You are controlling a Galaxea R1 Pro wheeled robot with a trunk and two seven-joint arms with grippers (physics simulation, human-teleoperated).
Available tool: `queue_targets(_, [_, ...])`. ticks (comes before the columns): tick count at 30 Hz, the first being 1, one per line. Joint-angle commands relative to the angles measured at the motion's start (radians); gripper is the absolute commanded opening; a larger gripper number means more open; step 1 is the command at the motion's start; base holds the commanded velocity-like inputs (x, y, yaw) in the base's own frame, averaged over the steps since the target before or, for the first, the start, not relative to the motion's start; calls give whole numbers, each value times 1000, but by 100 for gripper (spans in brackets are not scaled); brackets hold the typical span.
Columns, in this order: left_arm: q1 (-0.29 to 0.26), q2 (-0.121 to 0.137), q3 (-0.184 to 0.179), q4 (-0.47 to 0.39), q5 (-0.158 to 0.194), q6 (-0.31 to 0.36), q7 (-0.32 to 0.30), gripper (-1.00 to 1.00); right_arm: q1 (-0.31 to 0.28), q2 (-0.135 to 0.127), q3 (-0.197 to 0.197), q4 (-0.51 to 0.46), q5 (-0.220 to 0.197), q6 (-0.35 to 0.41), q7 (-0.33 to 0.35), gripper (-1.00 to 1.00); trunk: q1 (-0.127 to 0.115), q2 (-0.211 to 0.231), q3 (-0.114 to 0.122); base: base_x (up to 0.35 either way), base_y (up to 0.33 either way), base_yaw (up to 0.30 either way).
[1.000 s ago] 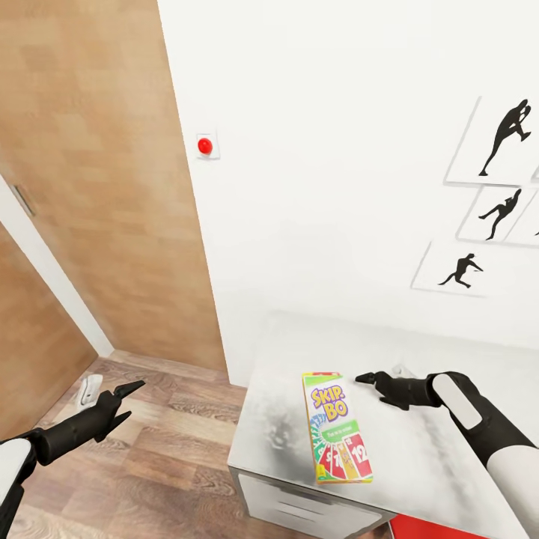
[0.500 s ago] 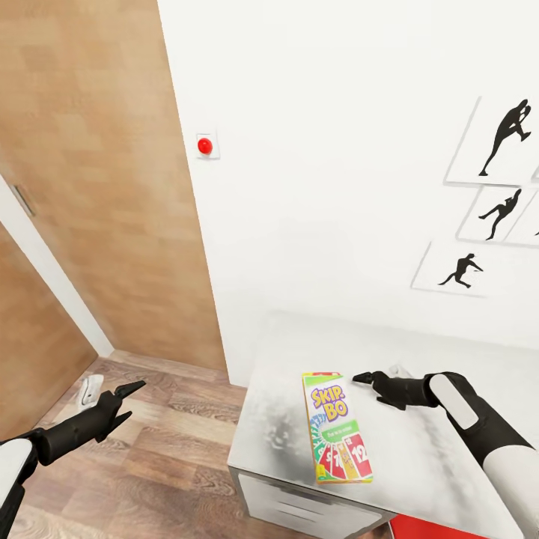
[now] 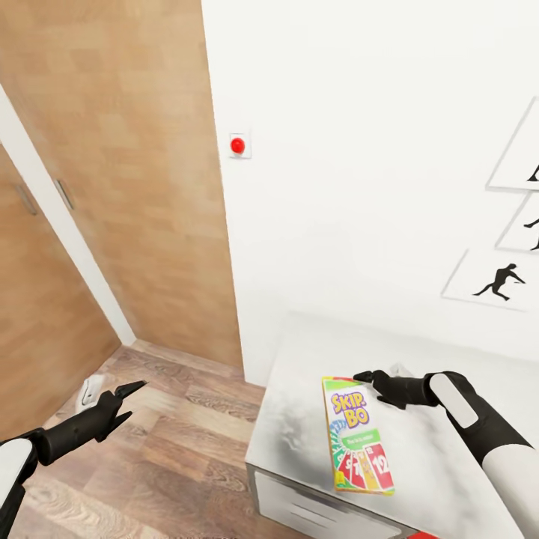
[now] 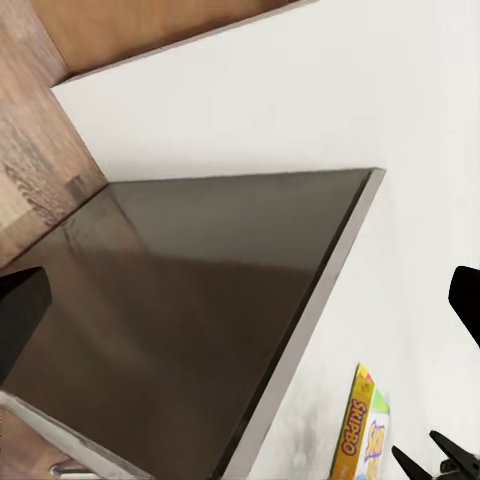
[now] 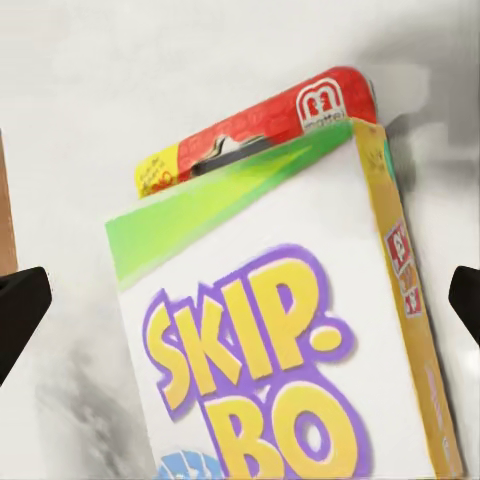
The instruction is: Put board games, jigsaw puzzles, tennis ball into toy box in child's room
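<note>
Evidently my right pincer (image 3: 364, 376) hovers spread apart just beyond the flat yellow-green-red SKIP-BO box (image 3: 358, 444) on the pale grey counter (image 3: 299, 419), lining up a grasp, while my left pincer (image 3: 129, 397), parted, idles over wood-plank floor (image 3: 180, 457).

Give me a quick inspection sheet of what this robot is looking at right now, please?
Surface: light-grey table, smudged, against a white wall.
Job's things: SKIP-BO game box lying flat near the table's front edge.
Clutter: nothing seen.
Grippers: right gripper open, above the box's far end, holding nothing; left gripper out over the wood floor, holding nothing, its opening hard to judge.
Cables: nothing seen.
Surroundings: wooden door, red wall button, silhouette prints.
</note>
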Motion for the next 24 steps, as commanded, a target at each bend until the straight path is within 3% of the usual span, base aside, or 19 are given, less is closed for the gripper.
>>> queue_targets(1, [-1,0,1,0,-5,5,-5,100,-1,-1,2,3,10,1,10,100,1,-2,-2,0,0,174])
queue_targets(24, [-1,-1,1,0,-6,5,-5,100,-1,0,1,90,6,-3,7,100,1,-2,-2,0,0,45])
